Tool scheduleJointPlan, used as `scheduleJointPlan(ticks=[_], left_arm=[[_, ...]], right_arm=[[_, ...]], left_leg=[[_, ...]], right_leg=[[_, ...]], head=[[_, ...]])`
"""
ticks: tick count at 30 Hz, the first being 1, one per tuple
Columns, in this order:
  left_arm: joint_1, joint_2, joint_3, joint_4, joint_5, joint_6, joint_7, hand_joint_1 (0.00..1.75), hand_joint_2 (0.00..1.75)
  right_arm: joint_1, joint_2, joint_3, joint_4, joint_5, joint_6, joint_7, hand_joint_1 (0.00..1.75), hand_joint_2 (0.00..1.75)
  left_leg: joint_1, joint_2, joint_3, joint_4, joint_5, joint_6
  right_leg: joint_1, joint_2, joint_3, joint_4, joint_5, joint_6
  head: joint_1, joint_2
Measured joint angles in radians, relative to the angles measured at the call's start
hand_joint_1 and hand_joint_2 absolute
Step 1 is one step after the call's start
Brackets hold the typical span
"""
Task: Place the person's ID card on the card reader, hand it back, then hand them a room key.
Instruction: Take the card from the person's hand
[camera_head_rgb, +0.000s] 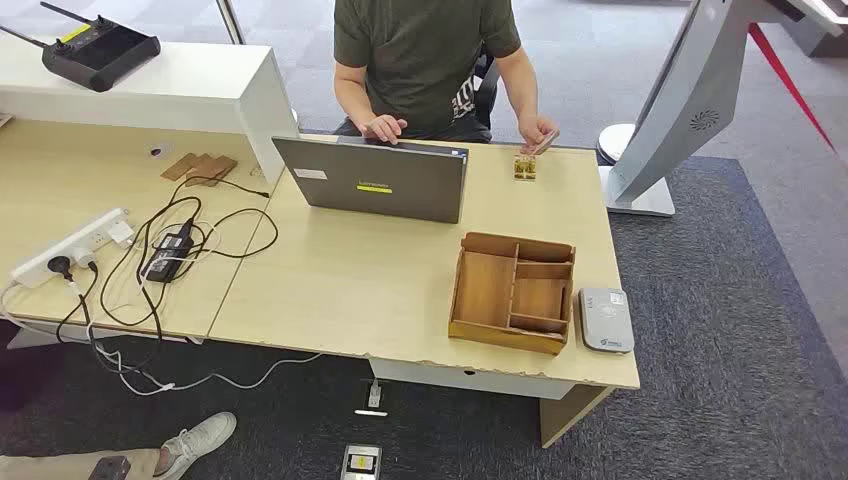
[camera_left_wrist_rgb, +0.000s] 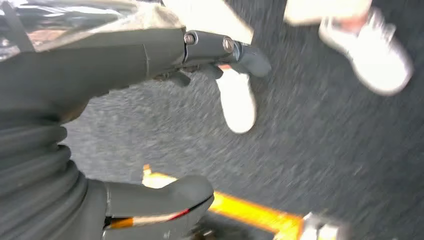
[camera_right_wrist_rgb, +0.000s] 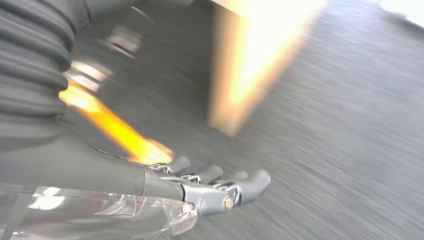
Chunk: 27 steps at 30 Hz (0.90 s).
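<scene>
A person in a dark T-shirt (camera_head_rgb: 425, 50) sits behind the desk and holds a thin card (camera_head_rgb: 545, 138) above its far edge. Just below that card, a small gold-coloured item (camera_head_rgb: 524, 167) lies on the desk. The grey card reader (camera_head_rgb: 605, 319) lies at the desk's near right corner, beside a wooden divided tray (camera_head_rgb: 512, 292). My left hand (camera_left_wrist_rgb: 150, 55) hangs over the dark carpet, fingers and thumb apart, holding nothing. My right hand (camera_right_wrist_rgb: 200, 187) also hangs above the carpet near a desk leg, fingers stretched out and empty. Both wrist views are blurred.
An open grey laptop (camera_head_rgb: 372, 178) stands at mid-desk in front of the person. A power strip (camera_head_rgb: 70, 248), an adapter and tangled cables cover the left desk. A white stand (camera_head_rgb: 680, 100) rises at the right. Someone's white shoes (camera_left_wrist_rgb: 367, 47) stand on the floor at my left.
</scene>
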Motion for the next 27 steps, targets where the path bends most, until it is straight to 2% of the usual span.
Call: scheduleJointPlan(ticks=[2, 5, 8, 12, 15, 18, 22, 27], left_arm=[[0.006, 0.0, 0.008, 0.001, 0.006, 0.018, -0.007, 0.0, 1.75], [0.013, -0.007, 0.033, 0.001, 0.027, 0.081, -0.017, 0.0, 1.75], [0.016, -0.013, 0.062, 0.001, 0.056, 0.176, -0.01, 0.0, 1.75], [0.021, -0.022, 0.099, 0.001, 0.082, 0.293, -0.004, 0.0, 1.75], [0.021, -0.031, 0.125, 0.001, 0.095, 0.333, -0.01, 0.0, 1.75], [0.023, -0.037, 0.147, 0.001, 0.09, 0.329, -0.007, 0.0, 1.75], [0.016, -0.042, 0.159, 0.0, 0.059, 0.277, 0.017, 0.0, 1.75], [-0.005, -0.038, 0.157, -0.002, -0.045, 0.138, 0.062, 0.0, 1.75]], right_arm=[[-0.006, -0.033, -0.035, -0.048, 0.039, -0.012, 0.027, 0.0, 1.75], [-0.018, -0.089, -0.116, -0.218, 0.148, -0.083, 0.103, 0.0, 1.75], [-0.017, -0.121, -0.155, -0.437, 0.219, -0.217, 0.16, 0.0, 1.75], [-0.023, -0.192, -0.166, -0.756, 0.358, -0.421, 0.243, 0.0, 1.75], [-0.027, -0.251, -0.159, -0.984, 0.521, -0.57, 0.33, 0.0, 1.75], [-0.048, -0.324, -0.138, -1.181, 0.703, -0.678, 0.414, 0.0, 1.75], [-0.104, -0.4, -0.084, -1.367, 0.866, -0.707, 0.498, 0.0, 1.75], [-0.248, -0.458, 0.039, -1.495, 1.065, -0.61, 0.609, 0.0, 1.75]], left_leg=[[0.002, 0.001, -0.001, 0.0, 0.0, 0.0], [0.005, 0.001, -0.001, 0.002, 0.001, 0.002], [0.0, -0.005, -0.003, 0.002, 0.004, 0.006], [0.0, -0.009, -0.004, 0.002, 0.005, 0.006], [-0.002, -0.01, -0.004, 0.002, 0.006, 0.006], [-0.002, -0.011, -0.004, 0.002, 0.006, 0.006], [-0.001, -0.011, -0.004, 0.002, 0.006, 0.006], [-0.001, -0.011, -0.005, 0.002, 0.007, 0.006]], right_leg=[[0.002, 0.001, 0.001, -0.002, 0.002, 0.001], [0.004, 0.003, 0.002, -0.006, 0.005, 0.002], [0.001, -0.003, 0.0, -0.004, 0.005, 0.003], [-0.001, -0.007, 0.0, -0.003, 0.005, 0.004], [-0.001, -0.008, 0.0, -0.002, 0.004, 0.004], [-0.001, -0.008, -0.001, -0.002, 0.004, 0.004], [-0.001, -0.008, -0.001, -0.002, 0.004, 0.004], [-0.001, -0.008, -0.001, -0.001, 0.005, 0.004]], head=[[0.001, 0.0], [0.0, 0.0], [-0.001, 0.0], [0.0, 0.0], [-0.001, 0.0], [-0.001, 0.0], [0.0, 0.0], [-0.001, 0.0]])
